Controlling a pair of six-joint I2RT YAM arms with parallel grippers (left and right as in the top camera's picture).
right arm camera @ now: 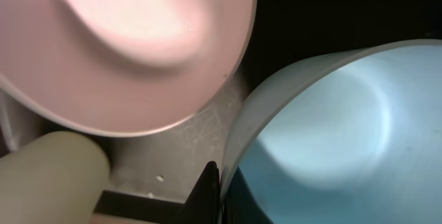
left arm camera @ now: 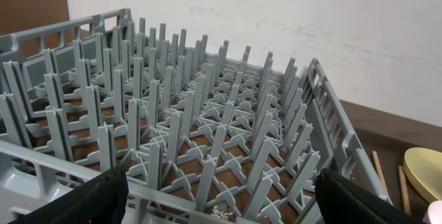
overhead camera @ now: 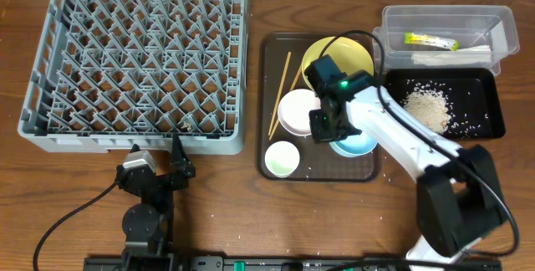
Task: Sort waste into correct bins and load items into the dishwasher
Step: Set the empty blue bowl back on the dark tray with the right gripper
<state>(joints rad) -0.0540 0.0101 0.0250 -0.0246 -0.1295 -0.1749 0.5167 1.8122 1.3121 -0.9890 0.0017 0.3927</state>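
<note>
The table [overhead camera: 50, 204] is brown wood, and there is a plain white wall [left arm camera: 311, 30] behind it. One big grey dish rack [overhead camera: 142, 53] with lots of pegs sits at the far left, and nothing is in it. One flat brown tray [overhead camera: 267, 62] lies in the middle of the table. On it there are one yellow plate [overhead camera: 359, 51], two bowls, one small white cup [overhead camera: 282, 159] and two thin chopsticks [overhead camera: 281, 94]. The white bowl [overhead camera: 297, 112] sits in the middle of the tray, with the cup just beside it at the near edge. The light-blue bowl [overhead camera: 355, 145] is at the near right side. The chopsticks lie along the left side. To the right there are two bins. The clear tub [overhead camera: 443, 7] holds one yellow-green packet [overhead camera: 430, 41] and one white wrapper [overhead camera: 451, 53]. The black tray [overhead camera: 493, 125] is just in front of it and holds a pile of rice [overhead camera: 428, 108] and some loose grains. A few white bits also lie on the table and on the brown tray. There are two arms. The right gripper [overhead camera: 330, 129] is pinched tight on the rim of the light-blue bowl. The left gripper [overhead camera: 159, 155] is by the near edge of the rack, with its fingers wide apart and nothing in them.
</note>
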